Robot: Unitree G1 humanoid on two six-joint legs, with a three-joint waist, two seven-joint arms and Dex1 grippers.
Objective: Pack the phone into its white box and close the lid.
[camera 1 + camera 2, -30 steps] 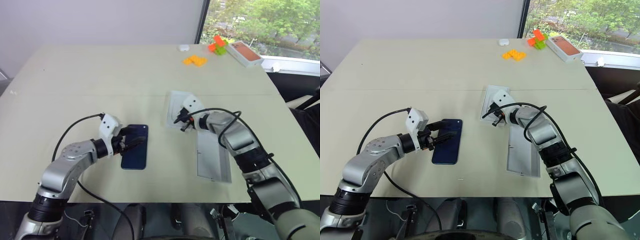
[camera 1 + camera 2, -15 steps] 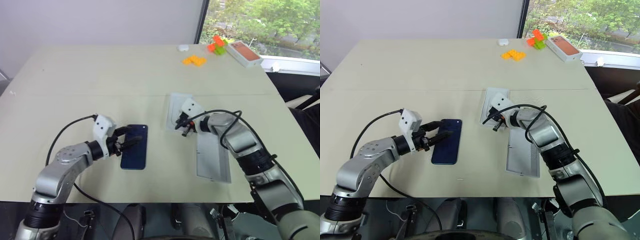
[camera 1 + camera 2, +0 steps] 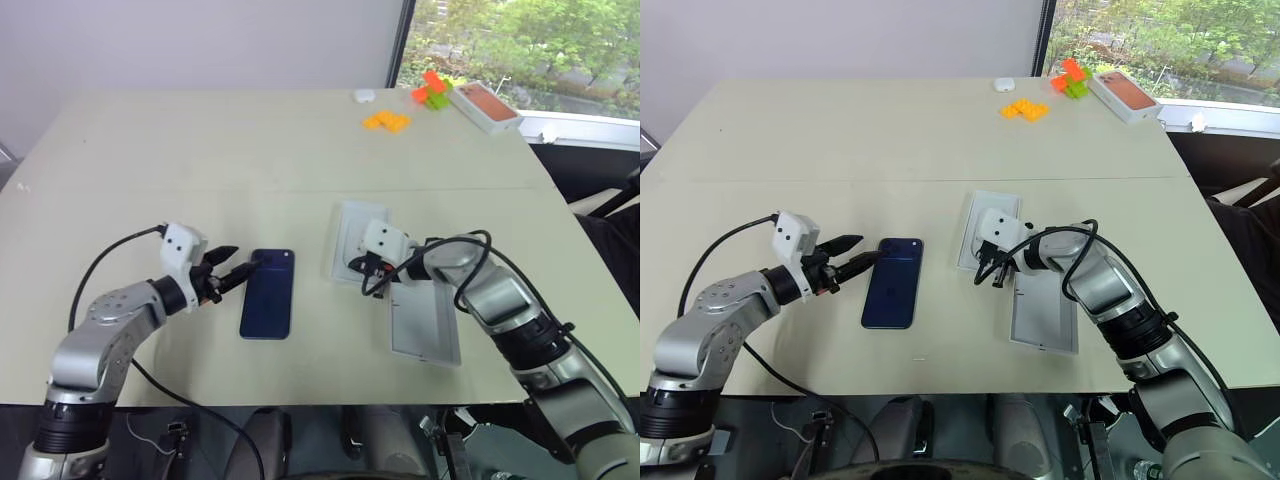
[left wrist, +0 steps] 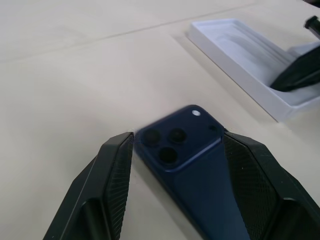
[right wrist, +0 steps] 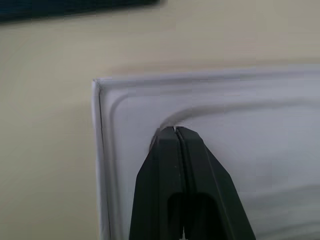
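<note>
The phone (image 3: 268, 306) is seen lying flat on the desk (image 3: 200, 160), camera end toward the far edge, directly ahead of the left pincer (image 3: 229, 272). That pincer is held open, nothing gripped, its fingers (image 4: 112, 185) set either side of the phone's camera corner; this spread is judged to suit a grasp across the slim body. The right pincer (image 3: 985, 276) is closed, with no object seen between its tips, which hang over a white tray with a moulded recess (image 3: 985, 232) just ahead of it. Whether the tips touch it cannot be told. Just beside that pincer, on its near side, a second shallow white piece (image 3: 1042, 318) lies open-side up; which of the two is the white box and which the lid cannot be settled. Nothing is packed yet.

In the left wrist view the three lenses and the gaps between fingers and phone are made plain, which the head views leave uncertain. The right wrist view shows the pressed-together tips over the recess's curved corner.
</note>
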